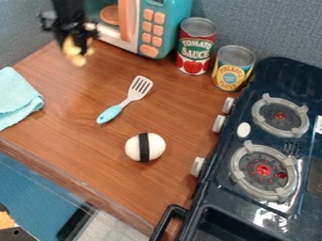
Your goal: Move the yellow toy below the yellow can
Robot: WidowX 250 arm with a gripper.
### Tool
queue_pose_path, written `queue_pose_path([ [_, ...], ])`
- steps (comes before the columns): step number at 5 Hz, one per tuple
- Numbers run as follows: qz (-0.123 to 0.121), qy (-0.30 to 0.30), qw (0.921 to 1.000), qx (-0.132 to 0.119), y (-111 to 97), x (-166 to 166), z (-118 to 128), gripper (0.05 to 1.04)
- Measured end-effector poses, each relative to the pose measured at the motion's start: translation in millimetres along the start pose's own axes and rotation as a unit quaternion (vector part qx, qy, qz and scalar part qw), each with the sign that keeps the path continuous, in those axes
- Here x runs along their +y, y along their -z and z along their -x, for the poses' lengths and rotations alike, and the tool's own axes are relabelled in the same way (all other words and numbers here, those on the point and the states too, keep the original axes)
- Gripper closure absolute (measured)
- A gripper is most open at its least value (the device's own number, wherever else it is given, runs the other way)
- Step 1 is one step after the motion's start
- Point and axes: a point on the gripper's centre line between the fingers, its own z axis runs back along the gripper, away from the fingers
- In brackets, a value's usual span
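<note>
My hand (78, 39) hangs near the upper left of the camera view, in front of the left part of a teal toy microwave (168, 29). It is clamped on the yellow toy (78, 60), which sits at its tips and looks to be clear of the wooden worktop (82, 146). The yellow can (233, 68) stands upright well over to the right, just beside a taller red can (196, 46) and close to the black stove (209, 196).

I judge the task to be about half done. The pick-up looks made; the carry across and the setting down are left. I take "below" to mean the patch of worktop on the near side of the yellow can, left of the stove knobs, so I need to bring the toy rightwards, lower it there and let go.

The toy's long axis runs mostly up and down in the view, its lower end leaning slightly to the right. At least three yellow parts show, one below the others. I cannot tell which end is its front, nor exactly what shape it has.
</note>
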Motion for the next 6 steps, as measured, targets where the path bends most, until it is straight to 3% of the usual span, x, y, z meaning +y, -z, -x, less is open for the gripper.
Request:
queue_pose_path([
  [1,0.031,0.051,0.9980,-0.022,-19,-46,-3,0.787],
  [2,0.081,0.131,0.9877,-0.026,-20,-98,-5,0.787],
  [3,0.090,0.191,0.9775,-0.009,-3,-148,2,0.793],
  [4,0.092,0.214,0.9721,0.027,23,-194,16,0.793],
  [5,0.081,0.222,0.9710,0.035,36,-214,20,0.794],
  [6,0.051,0.229,0.9713,0.041,47,-220,23,0.794],
])
